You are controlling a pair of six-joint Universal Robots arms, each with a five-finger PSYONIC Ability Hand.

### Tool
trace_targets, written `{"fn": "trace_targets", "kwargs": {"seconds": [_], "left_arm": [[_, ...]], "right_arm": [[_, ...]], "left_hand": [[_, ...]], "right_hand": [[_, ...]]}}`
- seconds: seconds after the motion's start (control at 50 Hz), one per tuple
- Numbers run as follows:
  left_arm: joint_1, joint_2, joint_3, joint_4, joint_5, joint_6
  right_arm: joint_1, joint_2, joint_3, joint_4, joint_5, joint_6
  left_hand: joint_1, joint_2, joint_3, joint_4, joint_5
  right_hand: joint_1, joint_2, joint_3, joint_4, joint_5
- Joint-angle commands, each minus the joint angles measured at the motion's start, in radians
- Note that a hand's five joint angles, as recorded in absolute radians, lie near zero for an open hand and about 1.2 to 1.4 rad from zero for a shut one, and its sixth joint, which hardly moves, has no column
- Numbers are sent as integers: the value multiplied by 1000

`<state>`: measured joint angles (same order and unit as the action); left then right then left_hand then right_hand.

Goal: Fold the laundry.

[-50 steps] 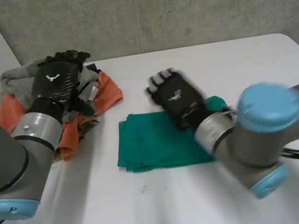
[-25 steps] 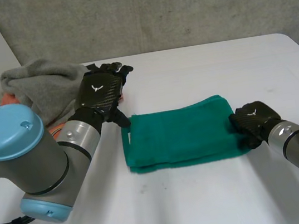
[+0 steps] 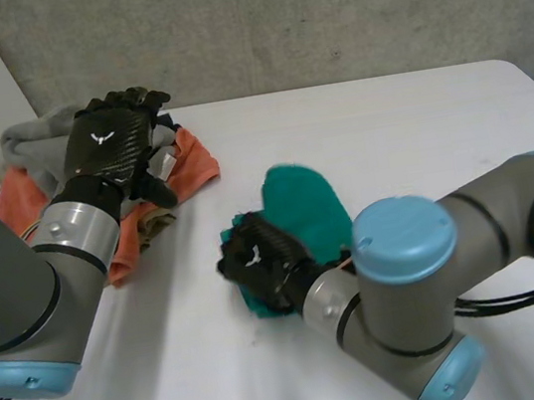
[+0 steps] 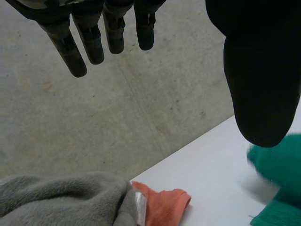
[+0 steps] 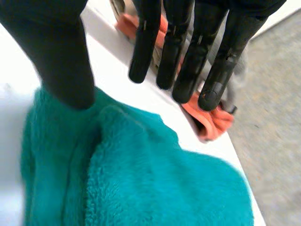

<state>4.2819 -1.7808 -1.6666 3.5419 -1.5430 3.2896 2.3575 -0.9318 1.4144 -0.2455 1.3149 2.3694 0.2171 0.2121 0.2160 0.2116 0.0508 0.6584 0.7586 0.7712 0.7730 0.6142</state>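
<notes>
**Right hand moving fast over a bunched green towel**

Nearest the camera, the right hand (image 3: 257,264) is moving fast over the near-left end of the green towel (image 3: 306,206). Its fingers (image 5: 181,52) are reaching straight out and gripping nothing, and the thumb tip is touching the cloth. The towel is sitting bunched mid-way across the white table (image 3: 417,127), with one fold standing up beside the hand. Farther back, the left hand (image 3: 106,144) is hovering over a laundry pile with straight fingers, holding nothing. An orange cloth (image 3: 197,165) and a grey garment (image 3: 27,140) are lying there.
</notes>
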Motion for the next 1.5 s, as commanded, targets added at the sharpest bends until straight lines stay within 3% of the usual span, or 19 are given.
{"fn": "trace_targets", "kwargs": {"seconds": [0.02, 0.1, 0.16, 0.2, 0.34, 0.44, 0.56, 0.7, 0.92, 0.98, 1.04, 1.06, 1.12, 1.3, 1.5], "left_arm": [[-10, -14, 18, 5, -6, -7], [-40, -31, 44, 8, -3, -8], [-114, -90, 94, 6, -5, -18], [-169, -135, 143, -1, -2, -27], [-240, -290, 277, -15, 0, -30], [-277, -400, 349, -102, -9, -16], [-291, -408, 301, -201, -52, 24], [-289, -410, 252, -172, -80, 65], [-295, -442, 263, -169, -81, 67], [-295, -459, 274, -166, -81, 67], [-295, -473, 283, -160, -81, 67], [-295, -474, 283, -156, -81, 65], [-297, -471, 275, -153, -81, 65], [-332, -363, 190, -163, -118, 68], [-332, -261, 51, -149, -163, 134]], "right_arm": [[-50, -65, 9, -14, 55, 307], [-168, -130, 46, 5, 113, 520], [-252, -201, 84, 32, 125, 644], [-291, -226, 92, 54, 129, 689], [-418, -242, 66, 181, 132, 746], [-420, -200, 40, 215, 133, 737], [-422, -180, 41, 219, 129, 731], [-419, -179, 38, 218, 119, 712], [-402, -153, 11, 213, 126, 631], [-383, -134, -11, 215, 132, 630], [-373, -117, -25, 218, 133, 633], [-371, -117, -26, 218, 133, 633], [-366, -111, -38, 218, 133, 637], [-334, -82, -135, 305, 121, 645], [-273, 86, -285, 384, 70, 637]], "left_hand": [[-36, -31, -35, -30, -44], [-24, -19, -23, -19, -32], [-15, -10, -14, -10, -24], [-15, -10, -14, -10, -24], [-7, -2, -5, -1, -15], [52, 57, 53, 57, 44], [117, 122, 118, 122, 108], [337, 342, 338, 342, 328], [363, 368, 364, 369, 355], [510, 515, 511, 515, 501], [797, 802, 798, 802, 789], [998, 1003, 1000, 1004, 990], [1179, 1184, 1180, 1184, 1170], [1179, 1184, 1180, 1185, 1171], [1179, 1184, 1180, 1185, 1171]], "right_hand": [[-484, -584, -597, -598, -614], [-484, -584, -597, -598, -614], [-484, -584, -597, -598, -614], [-484, -584, -597, -598, -614], [-484, -584, -597, -598, -614], [-484, -584, -597, -598, -614], [-484, -584, -597, -598, -614], [-484, -584, -597, -598, -614], [-484, -584, -597, -598, -614], [-484, -584, -597, -598, -614], [-484, -584, -597, -598, -614], [-484, -584, -597, -598, -614], [-484, -584, -597, -598, -614], [-484, -584, -597, -598, -614], [-484, -584, -597, -598, -614]]}}
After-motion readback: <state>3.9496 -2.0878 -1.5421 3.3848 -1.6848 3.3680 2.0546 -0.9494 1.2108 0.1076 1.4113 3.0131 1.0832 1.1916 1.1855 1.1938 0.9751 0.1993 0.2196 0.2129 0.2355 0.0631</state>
